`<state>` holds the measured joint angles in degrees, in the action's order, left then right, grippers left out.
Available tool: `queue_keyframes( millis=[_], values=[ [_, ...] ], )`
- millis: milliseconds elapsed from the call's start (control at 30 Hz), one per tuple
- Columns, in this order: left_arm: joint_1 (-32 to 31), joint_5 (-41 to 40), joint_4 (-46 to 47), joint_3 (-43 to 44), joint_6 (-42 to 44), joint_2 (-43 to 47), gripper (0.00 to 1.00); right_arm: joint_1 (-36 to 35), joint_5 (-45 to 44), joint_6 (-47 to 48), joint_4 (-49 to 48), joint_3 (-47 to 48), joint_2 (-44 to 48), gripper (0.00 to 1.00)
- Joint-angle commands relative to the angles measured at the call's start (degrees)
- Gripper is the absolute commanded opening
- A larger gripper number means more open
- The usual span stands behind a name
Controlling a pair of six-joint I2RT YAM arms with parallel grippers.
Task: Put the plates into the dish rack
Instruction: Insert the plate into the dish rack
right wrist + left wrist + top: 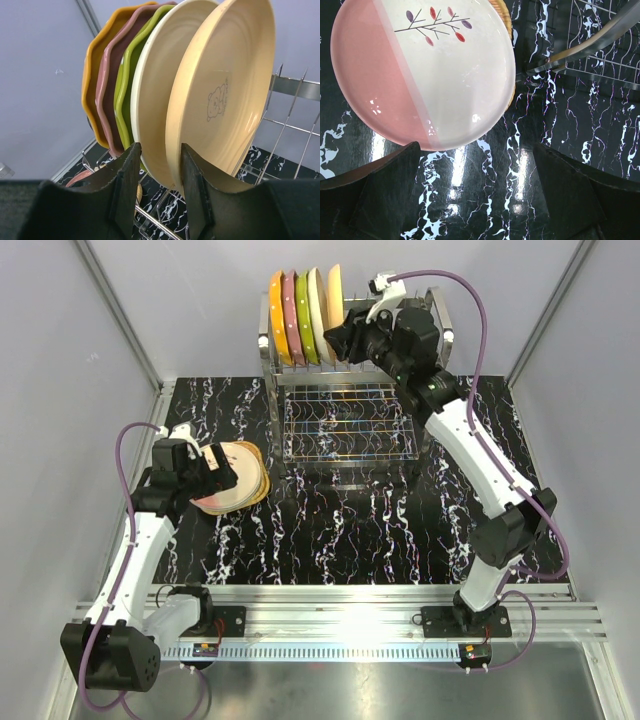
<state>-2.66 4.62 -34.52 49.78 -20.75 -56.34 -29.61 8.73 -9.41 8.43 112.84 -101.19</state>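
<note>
Several plates stand on edge in the top tier of the dish rack [340,430]: orange [92,80], pink [107,90], lime-green [125,85], cream [155,100] and tan [225,85]. My right gripper [161,165] straddles the tan plate's lower rim. It is partly open, with a gap at its left finger. A stack of plates [240,475] lies on the table at the left, topped by a pink-and-white plate [420,75] with a twig pattern. Just in front of that plate's near edge hovers my left gripper [477,190], open wide and empty.
The rack's lower wire grid shelf [335,425] juts forward over the black marbled table [330,530]. One of its steel tubes [600,37] crosses the left wrist view's top right. Grey walls close the back and sides.
</note>
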Motion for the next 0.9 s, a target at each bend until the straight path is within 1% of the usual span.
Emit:
queue_keyframes(
  millis=[0, 433, 500, 567, 600, 700, 800, 867],
  values=[
    [0.3, 1.7, 2.1, 1.0, 0.4, 0.1, 0.99, 0.0, 3.7, -1.1, -3.7, -0.9, 2.8, 0.45],
    [0.3, 1.9, 2.1, 0.8, 0.5, 0.2, 0.99, 0.0, 5.3, -0.7, -4.5, -4.5, 5.6, 0.45],
    [0.3, 2.0, 2.1, 0.9, 0.5, 0.2, 0.99, 0.0, 5.1, -0.5, -4.4, -4.9, 6.5, 0.48],
    [0.3, 1.8, 2.1, 0.9, 0.5, 0.2, 0.99, 0.0, 4.8, -0.2, -4.2, -5.4, 7.3, 0.53],
    [0.3, 1.7, 2.1, 0.9, 0.5, 0.1, 0.99, 0.0, 4.6, -0.1, -3.9, -5.5, 7.8, 0.58],
    [0.3, 1.4, 2.0, 0.9, 0.5, 0.3, 0.99, 0.0, 4.5, 0.6, -3.8, -6.2, 9.0, 0.66],
    [0.3, 1.0, 2.0, 0.9, 0.5, 0.5, 0.99, -0.1, 4.2, 0.9, -3.2, -6.5, 9.6, 0.69],
    [0.3, 0.6, 1.8, 0.9, 0.5, 0.7, 0.99, 0.0, 4.3, 1.0, -3.0, -6.8, 10.5, 0.69]
  ],
)
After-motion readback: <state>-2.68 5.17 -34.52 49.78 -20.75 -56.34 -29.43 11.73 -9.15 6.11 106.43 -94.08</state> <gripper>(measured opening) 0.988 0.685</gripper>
